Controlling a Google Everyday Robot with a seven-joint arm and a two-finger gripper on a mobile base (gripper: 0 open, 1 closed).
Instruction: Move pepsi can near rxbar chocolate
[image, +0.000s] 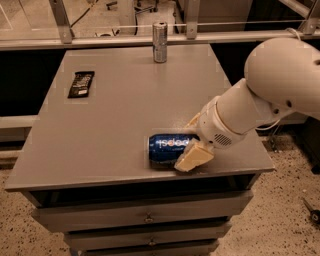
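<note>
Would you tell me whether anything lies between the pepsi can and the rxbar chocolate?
Nothing visible: bare tabletop runs from the pepsi can, with the gripper at its right end, to the rxbar chocolate. The silver can stands well aside.

gripper at lying pepsi can — table front

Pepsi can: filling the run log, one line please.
end effector at one end of blue aluminium pepsi can | can on side, grey table front | flat black rxbar chocolate far-left
</note>
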